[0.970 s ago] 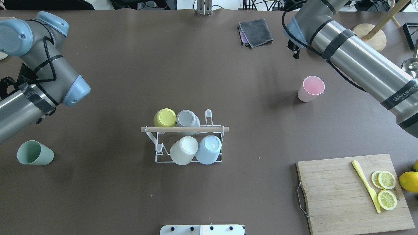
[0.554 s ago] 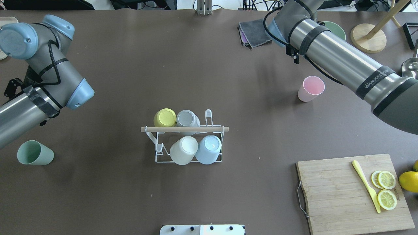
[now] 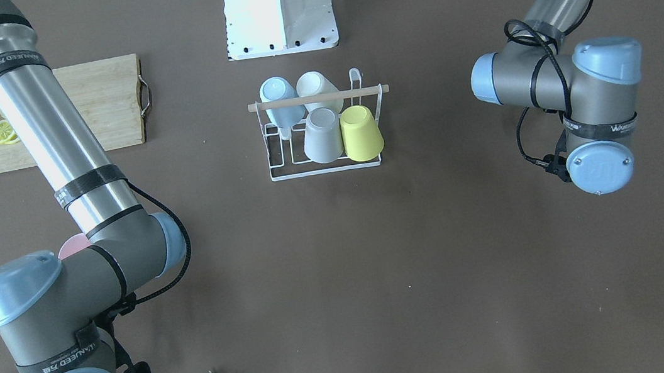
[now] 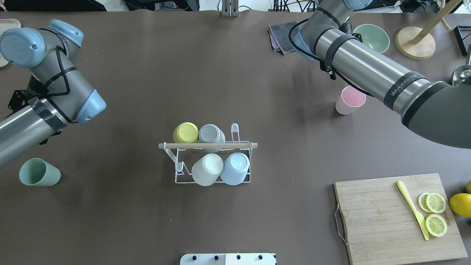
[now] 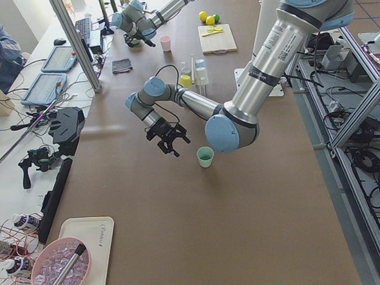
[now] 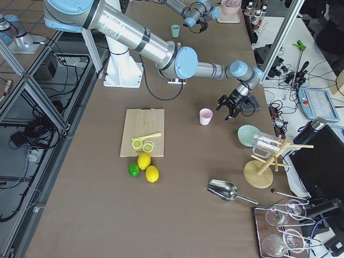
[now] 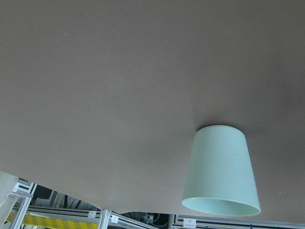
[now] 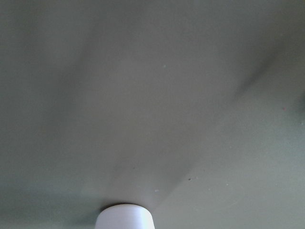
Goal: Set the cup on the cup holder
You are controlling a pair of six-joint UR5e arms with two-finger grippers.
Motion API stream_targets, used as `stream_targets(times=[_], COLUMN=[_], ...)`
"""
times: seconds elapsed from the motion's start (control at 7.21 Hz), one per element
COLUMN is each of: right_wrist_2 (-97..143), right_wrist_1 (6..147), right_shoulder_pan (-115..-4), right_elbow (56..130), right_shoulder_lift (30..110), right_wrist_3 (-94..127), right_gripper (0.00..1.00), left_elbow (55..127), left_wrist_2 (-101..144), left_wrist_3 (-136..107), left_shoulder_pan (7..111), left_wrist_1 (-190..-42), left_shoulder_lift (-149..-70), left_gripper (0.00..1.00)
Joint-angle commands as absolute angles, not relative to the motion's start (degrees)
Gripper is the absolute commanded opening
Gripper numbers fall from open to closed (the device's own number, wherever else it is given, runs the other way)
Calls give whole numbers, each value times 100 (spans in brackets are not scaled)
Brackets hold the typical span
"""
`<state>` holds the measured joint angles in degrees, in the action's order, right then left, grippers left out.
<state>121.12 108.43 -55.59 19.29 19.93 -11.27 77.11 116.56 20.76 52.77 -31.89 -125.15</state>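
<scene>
The white wire cup holder [image 4: 180,176] with a wooden rod [image 4: 208,145] stands mid-table and holds yellow, grey, white and light blue cups upside down. It also shows in the front view [image 3: 272,156]. A pink cup [image 4: 350,100] stands upright at the right, partly under my right forearm. A green cup [image 4: 38,172] stands upright at the near left. My left gripper [image 5: 172,142] hovers just beside the green cup [image 5: 206,157], which also shows in the left wrist view [image 7: 220,169]. My right gripper [image 6: 230,110] hangs just beyond the pink cup [image 6: 206,116]. Both grippers are open.
A wooden cutting board [image 4: 386,221] with lemon slices and a yellow knife lies near right, lemons [image 4: 460,204] beside it. A green bowl [image 4: 371,37], a grey cloth [image 4: 281,35] and a wooden stand [image 4: 415,42] sit at the far right.
My right arm has lowered its gripper, uncovering more of the green bowl, and its forearm now crosses over the pink cup. My left arm shifted slightly. The cups have not moved.
</scene>
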Motion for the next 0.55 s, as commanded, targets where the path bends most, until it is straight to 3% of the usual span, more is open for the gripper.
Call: stream_targets(times=[0.0,0.42], right_wrist_2=[12207,12147], right_wrist_1=[10793,10863], right_shoulder_pan=[-5441,-5283], right_elbow=[1418,1310], right_shoulder_lift=[1777,1696], right_wrist_3=[-1134,-1178], right_gripper=[100,100], left_elbow=[7567,7506], left_wrist_2=[11698,11927], left_wrist_3=[2215,2145], left_shoulder_pan=[5239,4870], left_wrist_1=[-3181,-3506], left_shoulder_lift=[-12735,-12683], left_gripper=[97,97])
